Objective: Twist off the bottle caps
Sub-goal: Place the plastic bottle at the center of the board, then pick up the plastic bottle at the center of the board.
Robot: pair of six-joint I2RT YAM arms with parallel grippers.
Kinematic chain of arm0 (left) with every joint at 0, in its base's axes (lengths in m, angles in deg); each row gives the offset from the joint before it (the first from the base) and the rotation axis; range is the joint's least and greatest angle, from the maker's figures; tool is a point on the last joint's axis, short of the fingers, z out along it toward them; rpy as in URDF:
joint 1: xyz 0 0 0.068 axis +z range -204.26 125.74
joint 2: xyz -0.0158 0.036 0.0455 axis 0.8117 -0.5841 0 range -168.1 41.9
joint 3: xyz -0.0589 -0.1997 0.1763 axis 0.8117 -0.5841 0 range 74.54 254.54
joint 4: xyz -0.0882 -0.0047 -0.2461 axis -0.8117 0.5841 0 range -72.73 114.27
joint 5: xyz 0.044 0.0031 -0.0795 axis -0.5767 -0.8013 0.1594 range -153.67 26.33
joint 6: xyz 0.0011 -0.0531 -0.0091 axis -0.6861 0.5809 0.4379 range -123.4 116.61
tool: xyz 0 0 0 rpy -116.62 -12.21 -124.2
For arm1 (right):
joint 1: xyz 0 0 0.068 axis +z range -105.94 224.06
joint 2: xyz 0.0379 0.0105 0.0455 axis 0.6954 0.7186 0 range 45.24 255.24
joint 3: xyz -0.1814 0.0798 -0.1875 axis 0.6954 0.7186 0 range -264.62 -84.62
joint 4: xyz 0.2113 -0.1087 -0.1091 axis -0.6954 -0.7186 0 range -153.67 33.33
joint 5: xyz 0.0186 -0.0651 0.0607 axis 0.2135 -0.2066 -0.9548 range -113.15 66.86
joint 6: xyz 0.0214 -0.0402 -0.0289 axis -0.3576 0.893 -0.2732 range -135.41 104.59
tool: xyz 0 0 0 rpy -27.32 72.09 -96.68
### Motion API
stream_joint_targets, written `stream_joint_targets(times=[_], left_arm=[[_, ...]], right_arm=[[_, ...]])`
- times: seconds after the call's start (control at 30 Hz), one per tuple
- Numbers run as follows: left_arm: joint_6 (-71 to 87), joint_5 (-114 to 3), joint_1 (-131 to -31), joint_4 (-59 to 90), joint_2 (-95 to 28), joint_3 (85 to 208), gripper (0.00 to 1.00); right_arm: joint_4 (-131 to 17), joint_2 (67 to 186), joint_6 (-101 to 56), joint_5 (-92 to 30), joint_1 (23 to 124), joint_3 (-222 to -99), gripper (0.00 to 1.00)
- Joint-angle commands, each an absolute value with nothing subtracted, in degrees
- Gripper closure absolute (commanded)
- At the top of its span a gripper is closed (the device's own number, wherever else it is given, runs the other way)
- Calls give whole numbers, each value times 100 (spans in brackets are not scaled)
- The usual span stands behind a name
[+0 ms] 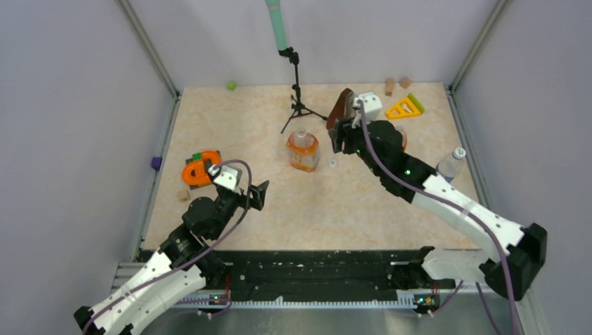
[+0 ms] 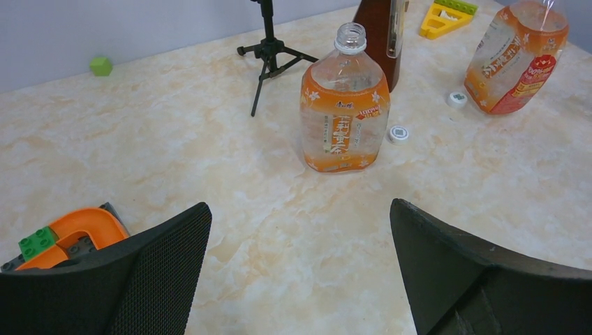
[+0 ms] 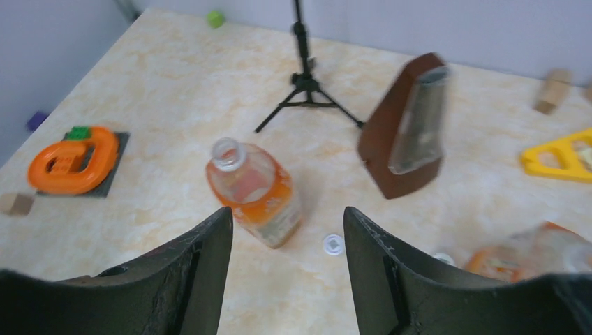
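A squat orange bottle (image 1: 302,150) stands uncapped mid-table; it also shows in the left wrist view (image 2: 344,105) and the right wrist view (image 3: 255,188). Its white cap (image 1: 333,162) lies on the table to its right (image 2: 398,133) (image 3: 334,244). A second orange bottle (image 2: 516,56) stands further right with another loose cap (image 2: 456,98) beside it; my right arm mostly hides it from above. A clear bottle (image 1: 450,164) at the right edge keeps its cap (image 1: 459,152) on. My right gripper (image 1: 338,136) (image 3: 287,213) hangs open and empty above the loose cap. My left gripper (image 1: 262,194) (image 2: 300,208) is open and empty, well short of the squat bottle.
A brown metronome (image 1: 340,108) stands just behind my right gripper. A black tripod (image 1: 298,105) stands at the back middle. A yellow triangle toy (image 1: 405,107) and wooden blocks (image 1: 396,84) lie at the back right. An orange toy (image 1: 199,169) lies to the left by my left arm.
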State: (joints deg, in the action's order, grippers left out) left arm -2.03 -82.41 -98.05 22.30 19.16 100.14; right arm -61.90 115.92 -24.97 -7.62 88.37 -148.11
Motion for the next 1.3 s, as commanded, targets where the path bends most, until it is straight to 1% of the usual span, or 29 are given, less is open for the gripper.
stream_joint_targets(times=[0.0, 0.1, 0.17, 0.23, 0.37, 0.47, 0.63, 0.7, 0.83, 1.0, 1.07, 1.27], left_arm=[[-130, -8260, -9786, 2034, 1975, 10055, 1], [-164, -8224, -9785, 2000, 1981, 10033, 1], [-208, -8227, -9785, 2018, 1977, 10061, 1], [-240, -8228, -9785, 2050, 1961, 10093, 1], [-243, -8176, -9785, 2056, 1958, 10099, 1], [-258, -8119, -9785, 2052, 1951, 10099, 1], [-295, -8062, -9785, 2010, 1893, 10101, 1], [-296, -8045, -9786, 2008, 1838, 10112, 1], [-296, -7993, -9789, 2025, 1754, 10164, 1], [-255, -7998, -9787, 2052, 1781, 10140, 1], [-241, -8016, -9785, 2050, 1806, 10127, 1], [-247, -8040, -9785, 2054, 1862, 10117, 1]], right_arm=[[-6769, 10483, -2623, 1356, 8880, -14561, 42], [-7331, 10143, -2622, 2240, 8857, -14624, 42], [-7772, 10138, -2637, 2759, 8803, -14781, 41], [-8130, 10277, -2584, 3234, 8640, -14938, 37], [-9178, 10678, -2910, 3020, 7767, -15469, 35], [-9648, 10745, -3161, 3485, 7415, -15555, 35], [-9469, 10272, -3126, 3641, 7049, -15290, 34], [-9521, 10148, -3155, 3679, 6735, -15253, 33], [-9592, 10028, -3173, 2872, 5876, -15140, 33], [-9468, 10167, -3263, 1710, 4898, -14880, 33], [-9380, 10245, -3304, 1381, 4635, -14795, 33], [-9170, 10431, -3288, 1038, 4289, -14557, 34]])
